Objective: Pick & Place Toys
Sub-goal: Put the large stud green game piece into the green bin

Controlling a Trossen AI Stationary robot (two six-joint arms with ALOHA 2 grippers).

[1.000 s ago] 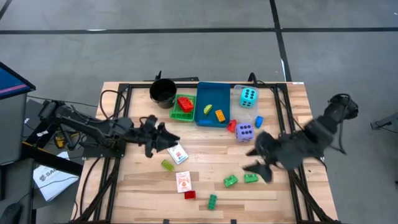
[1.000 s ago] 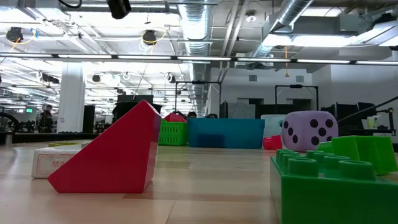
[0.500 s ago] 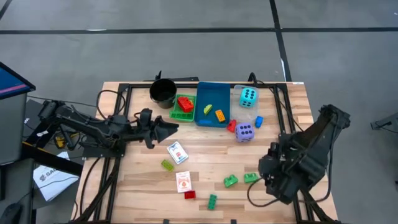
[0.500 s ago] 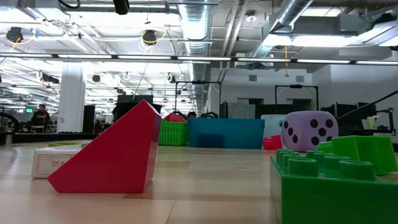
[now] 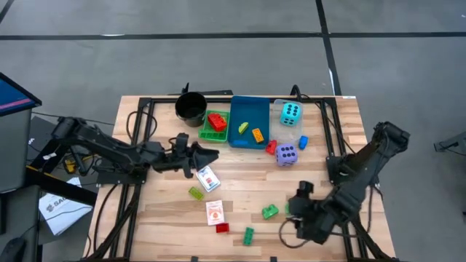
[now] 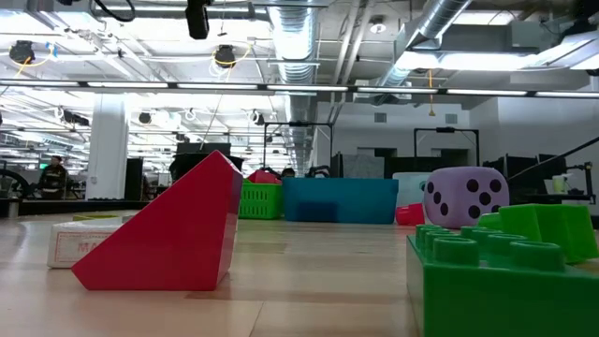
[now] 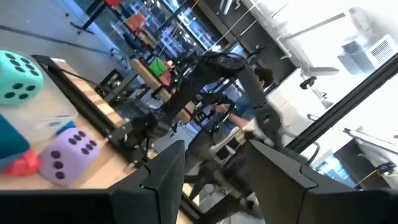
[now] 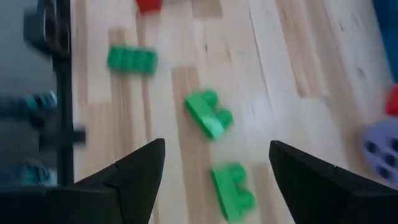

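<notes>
Right gripper [image 5: 297, 211] well above the near right part of the table, fingers [image 8: 134, 180] apart and empty; in its wrist view two green bricks [image 8: 208, 116] lie on the wood just ahead, one [image 8: 232, 190] between the fingers' line, and a flatter green brick [image 8: 131, 60] farther off. Judged step: lining up on a green brick, grasp not yet made. Left gripper [image 5: 207, 155] hangs mid-table just beside a white card pack [image 5: 208, 178], fingers [image 7: 163, 177] apart, nothing between them. Done so far: red bricks [image 5: 216, 121] sit in the green tray [image 5: 204, 134]; a yellow brick and an orange one [image 5: 257, 134] in the blue tray [image 5: 247, 104]; cyan die [image 5: 290, 112] on the clear tray. Left loose on the table: purple die [image 5: 286, 154], a small blue brick [image 5: 303, 142], second card pack [image 5: 215, 212], a yellow-green brick [image 5: 196, 193], a red brick [image 5: 222, 228], the green bricks. Roughly half remains, by my estimate.
</notes>
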